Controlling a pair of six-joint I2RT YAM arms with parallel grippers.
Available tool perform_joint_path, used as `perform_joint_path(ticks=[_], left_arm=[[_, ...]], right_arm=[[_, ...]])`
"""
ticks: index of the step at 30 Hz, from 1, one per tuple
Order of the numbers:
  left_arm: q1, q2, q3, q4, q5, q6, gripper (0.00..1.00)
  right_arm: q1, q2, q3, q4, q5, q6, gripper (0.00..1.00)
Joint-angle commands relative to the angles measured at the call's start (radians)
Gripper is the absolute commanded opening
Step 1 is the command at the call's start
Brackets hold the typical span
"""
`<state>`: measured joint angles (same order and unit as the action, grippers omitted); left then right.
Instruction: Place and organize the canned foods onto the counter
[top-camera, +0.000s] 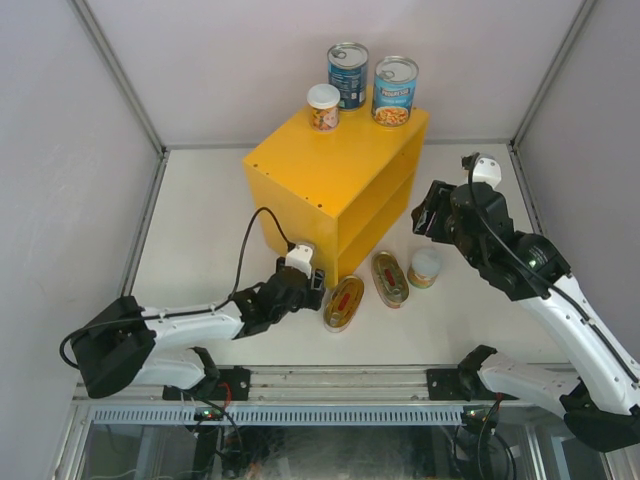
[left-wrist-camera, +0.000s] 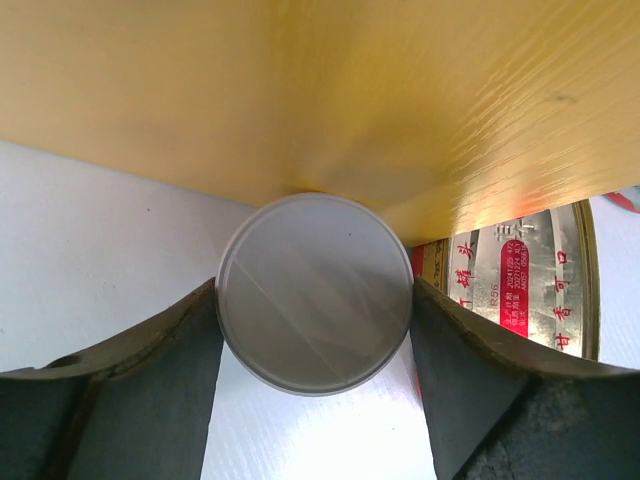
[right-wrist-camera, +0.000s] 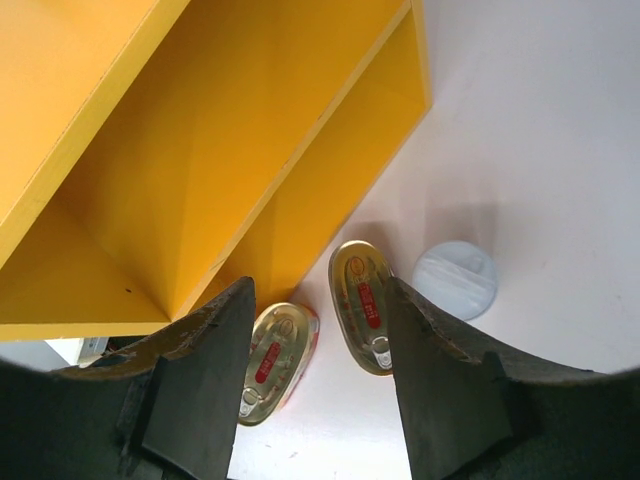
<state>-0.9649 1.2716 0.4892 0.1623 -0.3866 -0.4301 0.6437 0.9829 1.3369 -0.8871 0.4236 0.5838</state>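
A white table (top-camera: 200, 230) boxed in by pale walls carries everything. The small round can (left-wrist-camera: 315, 300) stands on it close against a closed side wall of the yellow counter (left-wrist-camera: 300, 90), at about 7 o'clock from the counter's middle in the overhead view. Whether can and wall touch, I cannot tell. The left gripper (left-wrist-camera: 315, 325) is clenched on the can, one dark finger pressed to each side. At 3 o'clock from the can, just beside the finger there, lies an oval tin (left-wrist-camera: 530, 290). Its twin (top-camera: 390, 278) and a loose short can (top-camera: 425, 268) lie farther toward 3 o'clock. At the counter top's 12 o'clock end stand a tall blue can (top-camera: 348, 75), a second tall blue can (top-camera: 395, 90) and a short pale-lidded can (top-camera: 323, 106). The right gripper (top-camera: 432, 215) hangs spread and empty off the counter's open side.

A lift this close to the wall may scrape the can on the yellow wood and twist it in a hold that bears on only two narrow lines of its round side. A swing toward 3 o'clock would likely shove the oval tin. Setting down too far toward 12 could topple the grouped cans.
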Motion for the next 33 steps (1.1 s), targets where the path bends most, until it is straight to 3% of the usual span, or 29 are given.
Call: perform_joint_path(ticks=[1,11,20,24,28,33], left_arm=[[0.003,0.011,-0.050,0.089,-0.019,-0.047,0.44],[-0.003,-0.220,-0.103,-0.036,-0.082,-0.062,0.23],[-0.032,-0.458,-0.049,-0.286,-0.144,-0.061,0.15],[-0.063,-0.560,0.020,-0.433,-0.190,-0.064,0.12],[-0.099,-0.617,0.134,-0.575,-0.233,-0.060,0.01],[-0.147,-0.636,0.323,-0.712,-0.302,-0.041,0.00]], right_arm=[[-0.003,0.002,0.030,-0.004,-0.009,-0.005,0.55],[-0.001,-0.025,0.010,0.002,-0.021,-0.010,0.55],[0.006,-0.055,-0.022,0.045,-0.035,-0.003,0.54],[0.008,-0.069,-0.035,0.063,-0.033,-0.004,0.55],[0.009,-0.089,-0.053,0.083,-0.027,-0.004,0.54],[0.009,-0.113,-0.062,0.102,-0.026,-0.004,0.54]])
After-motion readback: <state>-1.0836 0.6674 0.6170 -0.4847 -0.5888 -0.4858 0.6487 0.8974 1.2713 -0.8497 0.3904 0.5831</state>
